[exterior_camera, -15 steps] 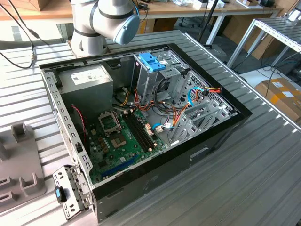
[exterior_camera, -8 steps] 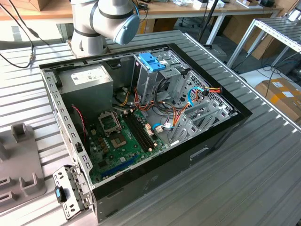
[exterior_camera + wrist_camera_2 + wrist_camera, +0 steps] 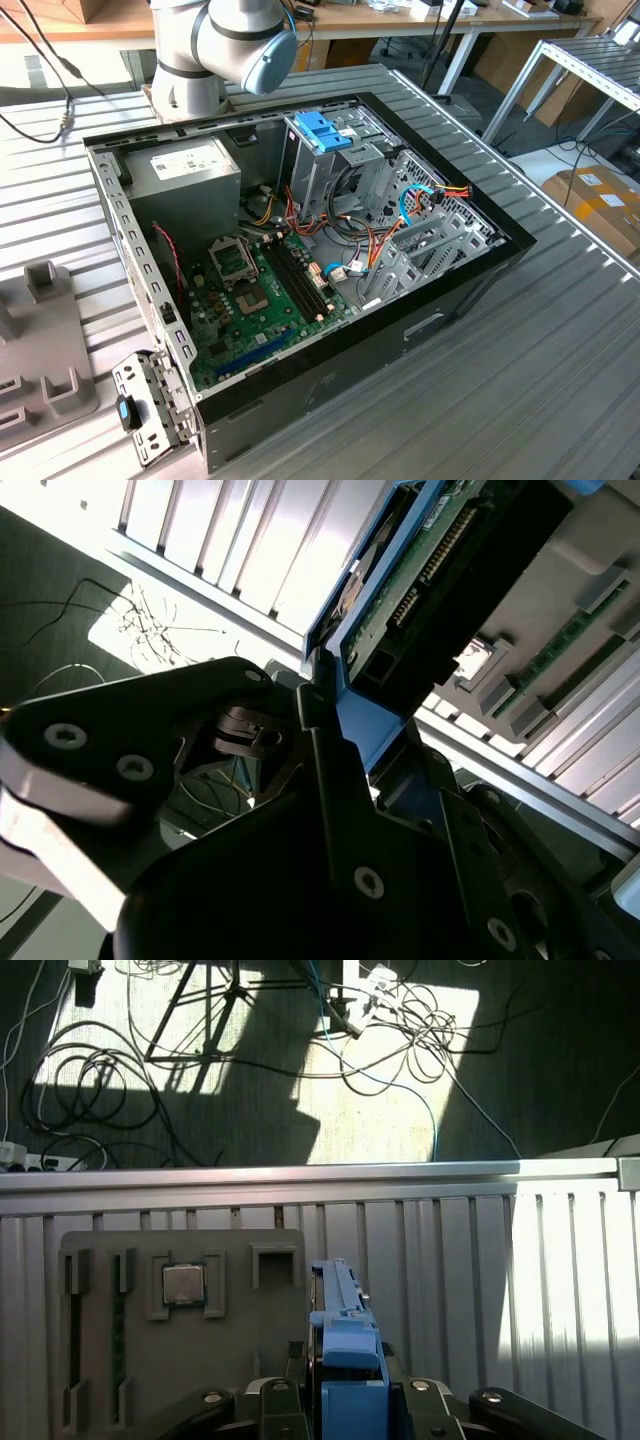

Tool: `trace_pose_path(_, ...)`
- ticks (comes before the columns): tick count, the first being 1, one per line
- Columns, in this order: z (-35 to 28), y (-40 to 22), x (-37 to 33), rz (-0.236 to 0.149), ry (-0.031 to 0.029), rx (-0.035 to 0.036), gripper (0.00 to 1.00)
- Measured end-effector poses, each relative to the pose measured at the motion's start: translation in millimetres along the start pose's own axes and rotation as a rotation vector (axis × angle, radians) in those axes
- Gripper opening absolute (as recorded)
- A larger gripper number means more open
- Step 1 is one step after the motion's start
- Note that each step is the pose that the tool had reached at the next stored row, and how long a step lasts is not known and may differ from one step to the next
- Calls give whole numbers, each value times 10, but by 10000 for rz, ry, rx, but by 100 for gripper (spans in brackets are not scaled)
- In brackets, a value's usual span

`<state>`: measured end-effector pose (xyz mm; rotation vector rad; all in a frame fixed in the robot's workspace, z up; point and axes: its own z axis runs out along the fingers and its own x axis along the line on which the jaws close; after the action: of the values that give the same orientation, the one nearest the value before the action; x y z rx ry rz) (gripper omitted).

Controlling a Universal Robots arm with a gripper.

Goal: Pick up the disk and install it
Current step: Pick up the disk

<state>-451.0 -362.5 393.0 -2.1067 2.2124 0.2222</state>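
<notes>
The disk sits edge-on between my gripper's black fingers, blue side rail facing the camera in the first wrist view. My gripper is shut on it, above the grey slatted table beside a grey fixture plate. In the second wrist view the disk shows its green circuit-board underside and connector, framed by a blue rail, with the gripper clamped on its end. The open computer case lies on the table in the exterior view, its metal drive cage topped by a blue handle.
A grey fixture plate with slots holds a processor chip. Inside the case are a grey power-supply box, a motherboard and loose cables. The arm's base stands behind the case. Beyond the table edge, cables lie on the floor.
</notes>
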Motion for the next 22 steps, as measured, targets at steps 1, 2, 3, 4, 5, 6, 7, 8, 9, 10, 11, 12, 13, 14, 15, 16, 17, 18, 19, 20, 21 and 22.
trace_pose_path(1,-15,1,-3,-1,-23,-2,37)
trace_pose_path(2,-28,1,-5,-1,-42,-3,37)
trace_pose_path(3,-38,2,-6,-2,-54,-4,37)
trace_pose_path(4,-46,2,-7,-3,-65,-5,37)
trace_pose_path(5,-55,3,-9,-3,-77,-5,37)
trace_pose_path(6,-63,3,-10,-4,-90,-5,37)
trace_pose_path(7,-72,4,-11,-4,-101,-6,37)
trace_pose_path(8,-80,4,-13,-5,-109,-7,37)
trace_pose_path(9,-89,4,-14,-5,-123,-7,37)
trace_pose_path(10,-105,5,-16,-6,-144,-8,37)
trace_pose_path(11,-119,6,-19,-7,-163,-9,37)
trace_pose_path(12,-128,7,-21,-7,-177,-10,37)
trace_pose_path(13,-142,7,-22,-9,-198,-12,37)
trace_pose_path(14,-153,8,-24,-9,-214,-12,37)
trace_pose_path(15,-163,8,-26,-10,-228,-12,37)
trace_pose_path(16,-190,10,-30,-12,-264,-15,37)
trace_pose_path(17,-213,11,-34,-13,-295,-17,37)
trace_pose_path(18,-234,12,-37,-14,-325,-19,37)
trace_pose_path(19,-245,12,-39,-15,-342,-19,37)
trace_pose_path(20,-253,13,-40,-15,-356,-19,37)
trace_pose_path(21,-268,14,-42,-17,-383,-21,37)
trace_pose_path(22,-289,15,-46,-18,-419,-22,37)
